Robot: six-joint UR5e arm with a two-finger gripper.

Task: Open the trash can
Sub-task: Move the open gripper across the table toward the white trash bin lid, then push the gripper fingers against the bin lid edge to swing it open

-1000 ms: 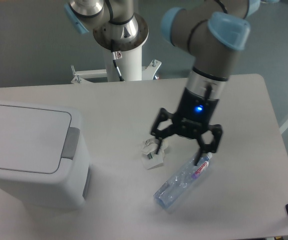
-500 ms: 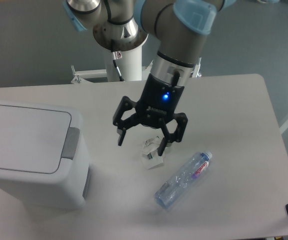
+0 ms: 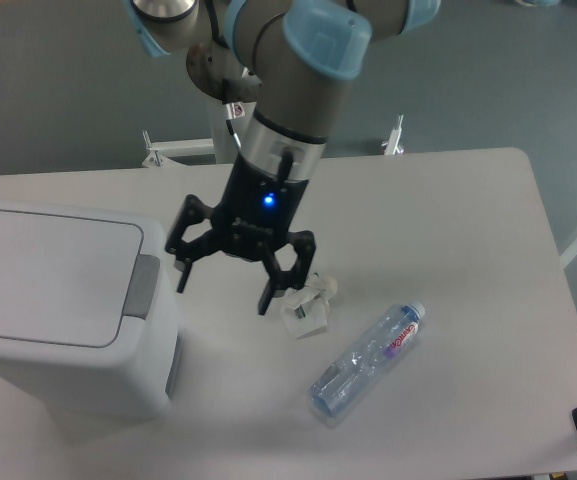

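The trash can point(image 3: 63, 310) is a big white boxy bin at the left of the table, its flat lid down and its grey push-button latch point(image 3: 142, 287) on the right edge of the lid. My gripper point(image 3: 223, 288) hangs open above the table just right of the bin, a short gap from the latch, with nothing between its fingers.
A small white crumpled object point(image 3: 308, 306) lies on the table just right of the gripper. A clear plastic bottle point(image 3: 366, 361) lies on its side further right. The arm's base post point(image 3: 238, 130) stands at the back edge of the table.
The gripper has swung steadily left, from over the bottle, past the small white object, to beside the trash can. It stayed open. The bin's lid has not moved.
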